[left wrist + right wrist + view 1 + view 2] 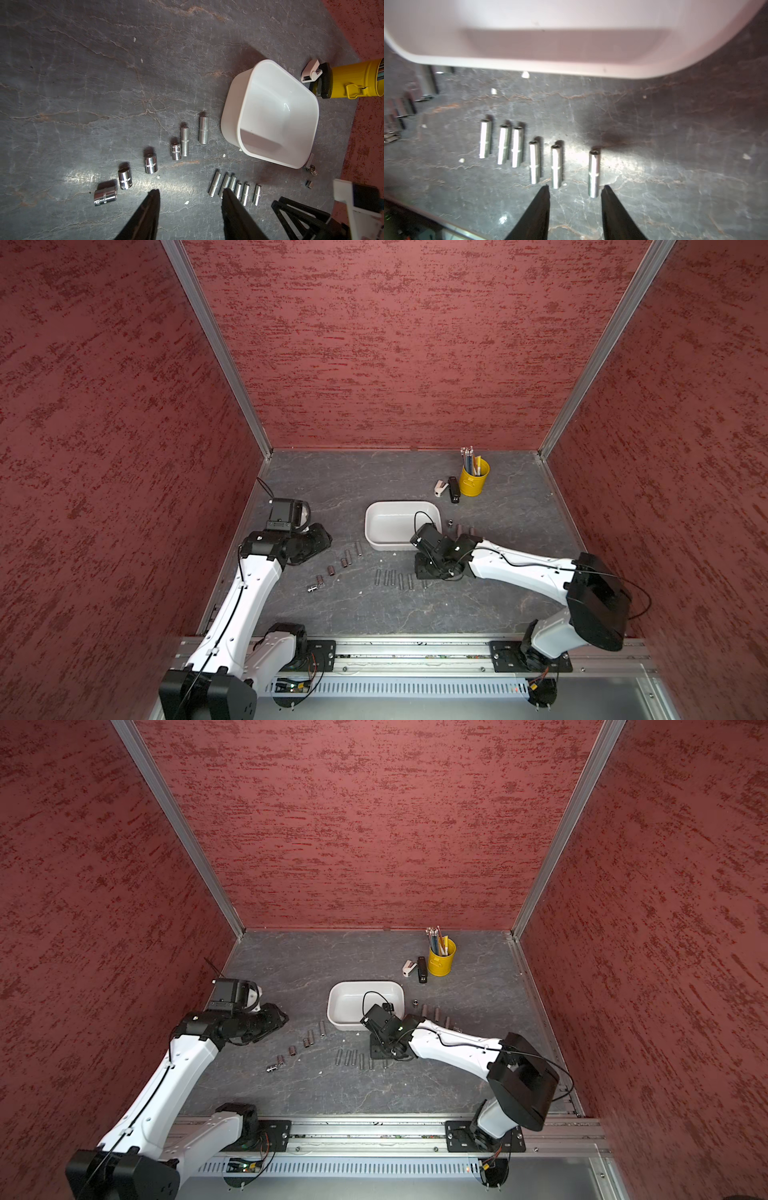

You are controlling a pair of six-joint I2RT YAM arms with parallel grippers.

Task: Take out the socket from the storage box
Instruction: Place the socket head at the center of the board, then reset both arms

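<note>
Your right pincer (576, 187) hangs low over the bench (675, 145), jaws parted about halfway and holding nothing. A long socket (593, 173) lies flat just ahead of its tips, in line with the gap and touching neither jaw. It sits at the end of a row of long sockets (517, 146) that runs off to one side of the pincer. The storage box (571, 62) stands farther ahead, past that row, and no socket shows in the parts of it you can see.

So the set-down looks finished, and perhaps the whole task. Next, lift straight up and clear. The neighbouring socket lies close beside one jaw, so don't swing sideways while low, because round steel will roll at a nudge.

Your left pincer (190, 190) is also partly open and empty, well off from the box, with short sockets (150, 165) strung out ahead of it.

The bench is dark grey stone-look with pale veins, a few white crumbs and some glare. Red textured walls (395, 344) close in three sides. A yellow bucket (473, 481) and a stapler (454, 489) stand beyond the box.
</note>
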